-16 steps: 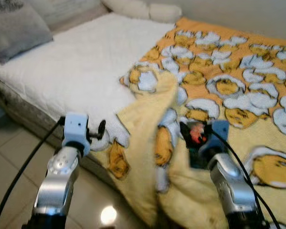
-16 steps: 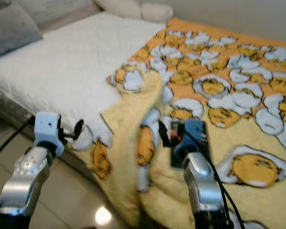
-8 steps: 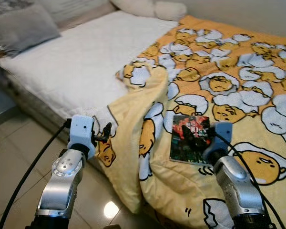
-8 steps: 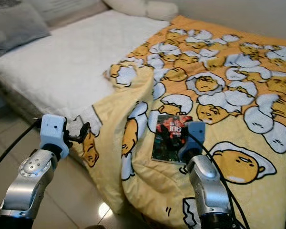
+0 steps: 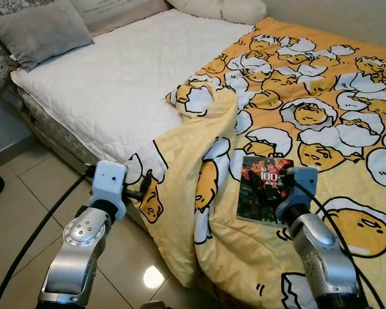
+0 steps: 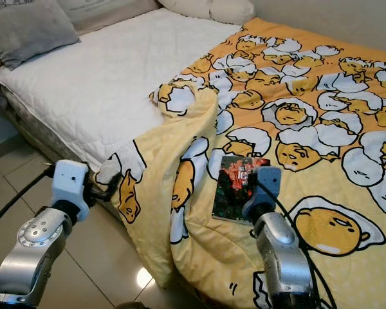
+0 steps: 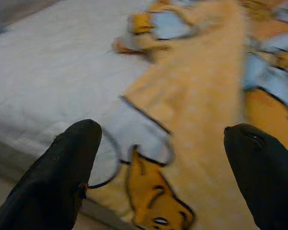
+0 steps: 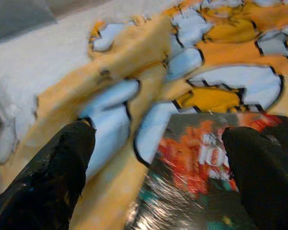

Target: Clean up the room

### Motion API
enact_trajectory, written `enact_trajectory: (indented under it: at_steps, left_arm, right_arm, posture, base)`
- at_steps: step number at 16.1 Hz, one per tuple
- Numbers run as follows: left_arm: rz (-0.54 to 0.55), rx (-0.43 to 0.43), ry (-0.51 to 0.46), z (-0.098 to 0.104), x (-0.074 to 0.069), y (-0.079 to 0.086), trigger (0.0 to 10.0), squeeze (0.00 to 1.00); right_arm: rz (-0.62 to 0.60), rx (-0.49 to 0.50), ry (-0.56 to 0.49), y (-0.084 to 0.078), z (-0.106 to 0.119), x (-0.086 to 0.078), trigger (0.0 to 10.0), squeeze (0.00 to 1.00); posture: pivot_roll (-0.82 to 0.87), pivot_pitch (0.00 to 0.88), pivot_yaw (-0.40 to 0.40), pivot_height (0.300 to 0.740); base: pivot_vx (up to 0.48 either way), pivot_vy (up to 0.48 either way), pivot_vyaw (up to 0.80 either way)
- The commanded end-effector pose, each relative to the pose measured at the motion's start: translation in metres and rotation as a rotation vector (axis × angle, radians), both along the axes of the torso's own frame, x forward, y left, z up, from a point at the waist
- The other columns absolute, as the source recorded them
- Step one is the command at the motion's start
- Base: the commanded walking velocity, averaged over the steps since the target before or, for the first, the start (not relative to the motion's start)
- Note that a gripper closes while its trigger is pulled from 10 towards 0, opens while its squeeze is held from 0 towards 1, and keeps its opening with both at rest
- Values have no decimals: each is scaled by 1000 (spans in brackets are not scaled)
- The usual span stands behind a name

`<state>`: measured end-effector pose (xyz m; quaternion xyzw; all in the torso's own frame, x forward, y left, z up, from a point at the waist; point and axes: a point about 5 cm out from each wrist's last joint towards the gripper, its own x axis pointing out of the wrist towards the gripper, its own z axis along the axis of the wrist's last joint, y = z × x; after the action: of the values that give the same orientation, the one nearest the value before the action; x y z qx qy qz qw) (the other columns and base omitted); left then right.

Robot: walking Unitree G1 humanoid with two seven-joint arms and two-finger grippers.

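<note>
You are facing a bed (image 5: 109,84) with a white quilted mattress cover, and the yellow blanket (image 5: 321,109) printed with egg characters covers the part of it on your right. The blanket's near edge is folded back on itself in a thick ridge and drapes over the side of the bed toward the tiled floor (image 5: 26,212).

A book (image 5: 265,190) with a dark cover and red artwork lies flat on the blanket, just beside the folded ridge, on the side away from the bare mattress. Your right gripper (image 8: 158,182) hovers over the book's right side; in the right wrist view its two black fingers (image 8: 53,177) are spread wide, with the book's glossy cover between and below them, and they hold nothing.

Your left gripper (image 7: 163,177) hangs at the side of the bed, near the draped corner of the blanket where an egg character hangs over the edge. Its fingers (image 7: 62,167) are also spread apart and empty; the left wrist view looks between them at the blanket's hanging edge and the white mattress beyond.

A grey pillow (image 5: 42,29) rests at the head of the bed, well apart from the book, and a pale cushion (image 5: 225,9) lies at the far side of the bed against the wall, just past the blanket's top edge.
</note>
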<state>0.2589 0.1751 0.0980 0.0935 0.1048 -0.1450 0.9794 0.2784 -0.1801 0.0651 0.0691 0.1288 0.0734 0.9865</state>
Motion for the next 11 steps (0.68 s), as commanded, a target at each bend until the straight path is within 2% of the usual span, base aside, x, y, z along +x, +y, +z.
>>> enact_trajectory:
  at_steps: [1,2,3,5,7,9,11]
  left_arm:
    - [-130,7,25,-2,0,-11,10000,1000]
    - [-210,5,49,-3,-1,-16,10000,1000]
    - [-241,5,57,-3,-2,-18,10000,1000]
    - [-396,-10,127,-6,-6,-25,10000,976]
    - [-561,8,200,-9,-13,-27,10000,922]
    - [-585,17,213,-9,-15,-28,10000,875]
    - [-596,20,220,-9,-16,-27,10000,804]
  right_arm:
    - [-73,-49,79,-20,-7,9,10000,0]
    - [-81,-19,122,-27,-11,15,10000,0]
    - [-80,-5,142,-29,-13,17,10000,0]
    - [-73,76,225,-36,-22,26,10000,0]
    - [-155,95,300,-54,-30,33,10000,0]
    - [-195,96,317,-63,-32,32,10000,0]
    - [-198,144,344,-63,-35,32,10000,0]
  posture:
    - [-18,0,49,740]
    - [-24,0,50,740]
    - [-24,0,50,740]
    - [-39,0,57,740]
    - [-48,0,47,740]
    - [-44,0,33,740]
    - [-37,0,21,740]
  base:
    - [0,0,0]
    - [0,0,0]
    - [0,0,0]
    - [0,0,0]
    - [0,0,0]
    - [0,0,0]
    - [0,0,0]
